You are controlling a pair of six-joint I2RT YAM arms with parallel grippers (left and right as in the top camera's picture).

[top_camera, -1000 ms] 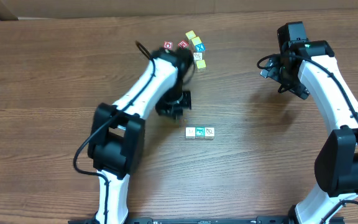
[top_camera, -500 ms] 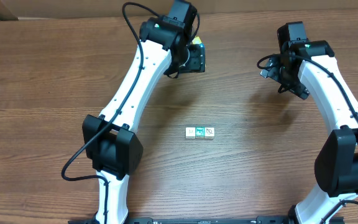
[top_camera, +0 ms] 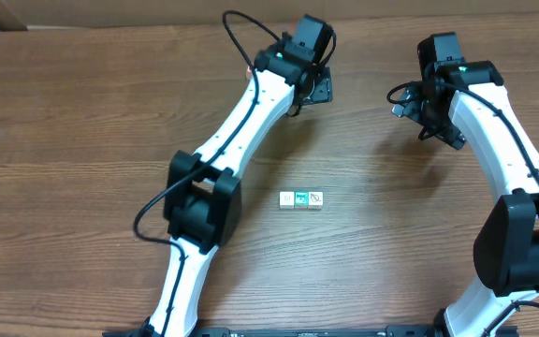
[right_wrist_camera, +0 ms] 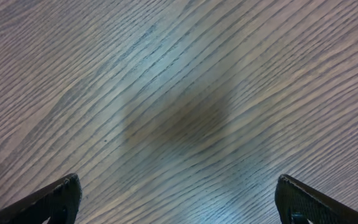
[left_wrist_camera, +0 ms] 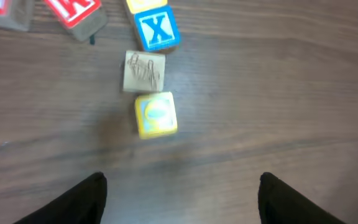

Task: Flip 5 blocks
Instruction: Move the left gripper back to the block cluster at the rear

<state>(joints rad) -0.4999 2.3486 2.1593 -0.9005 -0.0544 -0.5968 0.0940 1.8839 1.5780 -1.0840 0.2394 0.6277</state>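
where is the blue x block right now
In the left wrist view the blue X block lies near the top edge, left of centre, with a pale block just below it and a yellow block below that.

three-block row [top_camera: 301, 199] — table [top_camera: 82, 140] middle | loose blocks [left_wrist_camera: 156, 114] — before left claw [left_wrist_camera: 182, 193]

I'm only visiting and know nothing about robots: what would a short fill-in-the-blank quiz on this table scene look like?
A row of ___ small wooden picture cubes lies mid-table. The blue-edged wooden cube shows the letter ___. The left tool, its jaws ___, hangs nearest the yellow-edged wooden cube.
Missing words: three; X; open.
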